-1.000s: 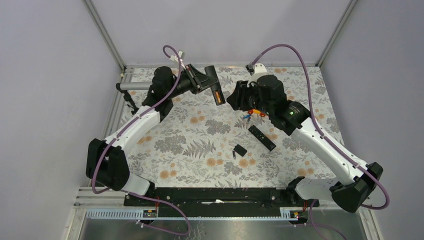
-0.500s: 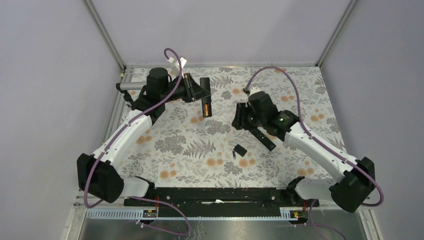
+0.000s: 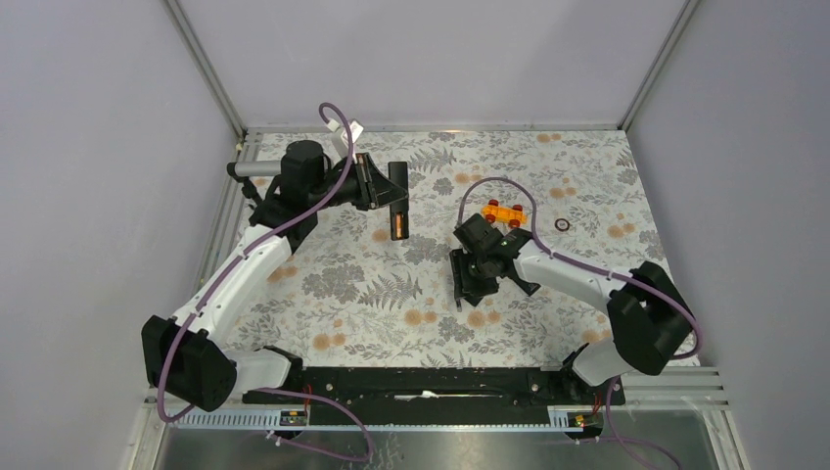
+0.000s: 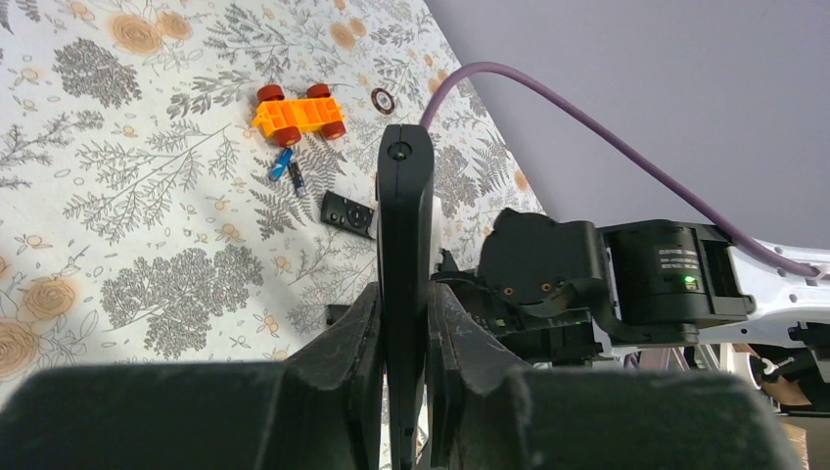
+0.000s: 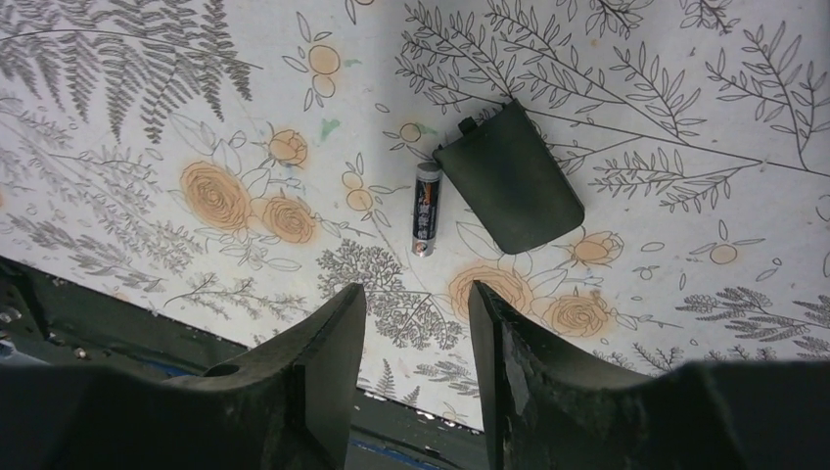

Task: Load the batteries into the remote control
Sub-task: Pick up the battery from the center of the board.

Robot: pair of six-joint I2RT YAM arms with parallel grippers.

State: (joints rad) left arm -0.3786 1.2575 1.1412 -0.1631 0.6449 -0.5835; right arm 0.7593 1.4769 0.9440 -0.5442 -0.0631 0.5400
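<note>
My left gripper (image 4: 404, 318) is shut on the remote control (image 4: 404, 220), a slim black bar held edge-on above the mat. From above, the remote control (image 3: 396, 196) points toward me, and an orange-tinted cell shows in its open bay (image 3: 398, 224). My right gripper (image 5: 416, 292) hangs open over the mat, nothing between its fingers. Just beyond its tips lie one of the batteries (image 5: 425, 209) and the small black cover (image 5: 509, 178). In the top view the right gripper (image 3: 468, 284) hides part of the cover. Two more batteries (image 4: 285, 163), bluish, lie beside the toy.
An orange toy car with red wheels (image 3: 502, 212) and a small dark ring (image 3: 563, 223) sit behind the right arm. A second black remote (image 4: 348, 213) lies on the floral mat, mostly hidden under the right arm (image 3: 577, 274). The black rail (image 5: 59, 313) borders the mat's near edge.
The right arm has swung from the back of the mat toward me and dropped over the cover and loose battery. The left arm has drawn the remote toward me and a little leftward.
</note>
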